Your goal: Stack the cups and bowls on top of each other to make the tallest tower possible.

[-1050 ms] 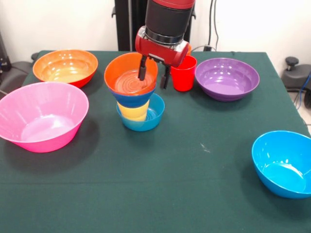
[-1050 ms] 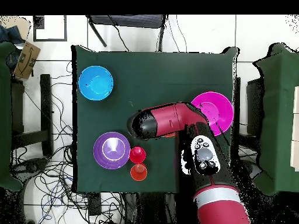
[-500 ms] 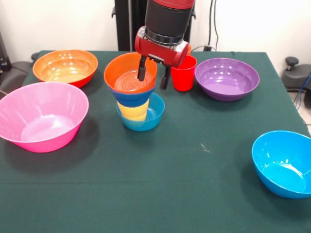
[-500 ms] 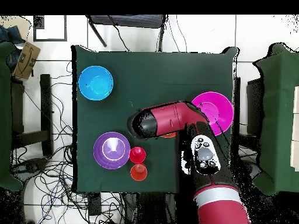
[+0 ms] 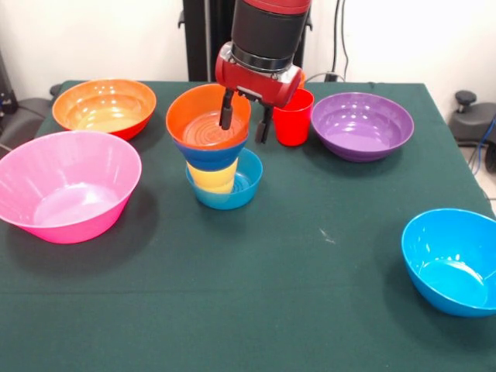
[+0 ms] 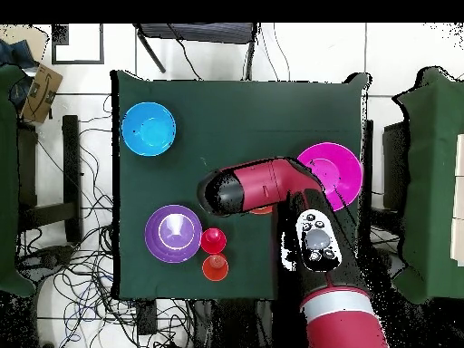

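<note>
The tower (image 5: 213, 159) stands mid-table: a small blue bowl (image 5: 232, 192) at the bottom, then a yellow cup (image 5: 211, 177), a second small blue bowl (image 5: 211, 154) and a small orange bowl (image 5: 203, 118) on top. My gripper (image 5: 245, 118) is open astride the top bowl's right rim, with one finger (image 5: 226, 113) inside the bowl and the other outside. A red cup (image 5: 293, 118) stands just behind it. In the overhead view the arm covers the tower, and the red cup (image 6: 213, 240) and an orange cup (image 6: 215, 266) stand side by side.
Around the tower lie a large pink bowl (image 5: 68, 184) (image 6: 331, 172), a large orange bowl (image 5: 104, 106), a purple bowl (image 5: 362, 124) (image 6: 172, 233) and a bright blue bowl (image 5: 453, 260) (image 6: 149, 129). The green cloth (image 5: 279, 310) ends at the table edges.
</note>
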Robot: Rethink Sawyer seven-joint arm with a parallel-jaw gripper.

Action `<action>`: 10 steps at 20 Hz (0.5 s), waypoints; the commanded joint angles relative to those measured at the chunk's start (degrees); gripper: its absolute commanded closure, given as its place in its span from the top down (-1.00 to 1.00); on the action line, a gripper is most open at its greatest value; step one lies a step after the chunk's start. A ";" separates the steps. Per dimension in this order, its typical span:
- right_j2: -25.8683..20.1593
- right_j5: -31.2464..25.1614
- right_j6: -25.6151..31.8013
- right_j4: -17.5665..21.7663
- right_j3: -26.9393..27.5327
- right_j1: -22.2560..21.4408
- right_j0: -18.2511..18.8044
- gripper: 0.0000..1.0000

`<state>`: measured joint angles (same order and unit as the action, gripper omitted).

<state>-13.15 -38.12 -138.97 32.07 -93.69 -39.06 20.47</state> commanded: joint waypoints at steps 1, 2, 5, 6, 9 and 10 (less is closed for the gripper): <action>-4.83 -1.64 12.85 4.47 2.95 3.09 -0.81 1.00; -4.82 -1.58 12.82 4.50 2.86 3.18 -0.81 1.00; -4.77 -1.29 12.54 4.37 2.38 3.15 -0.72 1.00; -4.73 -1.13 12.36 4.30 2.20 3.09 -0.73 -1.00; -4.80 -2.21 13.20 4.35 2.93 3.29 -0.69 -1.00; -4.92 -2.79 13.64 4.22 3.29 3.25 -0.57 -1.00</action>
<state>-13.20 -38.10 -138.97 32.13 -93.48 -37.71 20.47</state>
